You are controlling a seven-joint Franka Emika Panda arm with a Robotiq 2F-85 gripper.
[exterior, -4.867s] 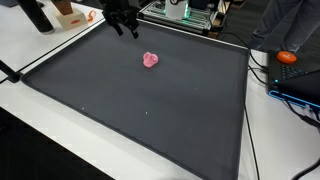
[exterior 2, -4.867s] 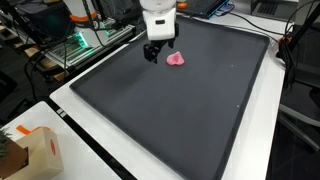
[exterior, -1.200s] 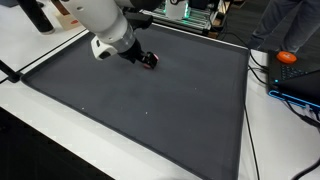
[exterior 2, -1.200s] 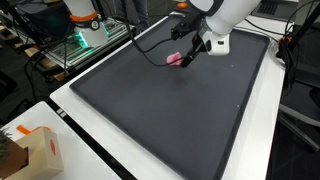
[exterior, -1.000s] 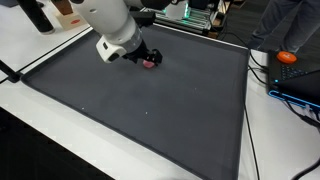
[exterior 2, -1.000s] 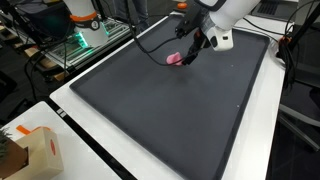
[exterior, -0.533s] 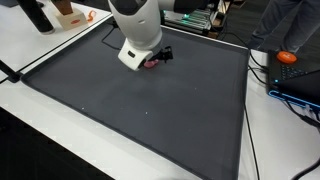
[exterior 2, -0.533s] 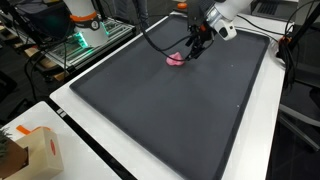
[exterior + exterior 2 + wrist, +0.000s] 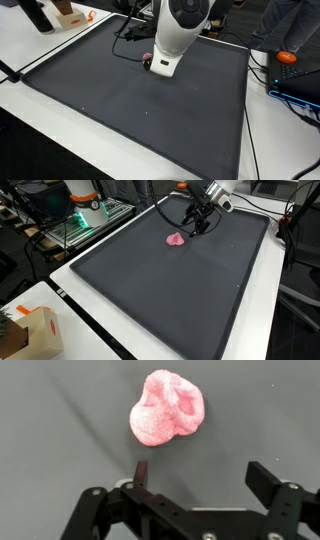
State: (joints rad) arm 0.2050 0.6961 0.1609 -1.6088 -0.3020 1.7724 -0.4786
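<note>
We are hovering our empty gripper (image 9: 200, 472) beside the pink lump (image 9: 167, 407) on the mat (image 9: 60, 450), jaws spread wider than it.

The pink lump (image 9: 167, 407) is small and rough, spongy-looking, with rounded bulges and two shallow hollows in its upper face. It lies whole and free on the dark mat (image 9: 150, 290), well inside the mat's edges, toward its far end.

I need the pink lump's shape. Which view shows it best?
Wrist view: the lump lies close, whole. In an exterior view the lump is tiny; in an exterior view the arm mostly hides it.
</note>
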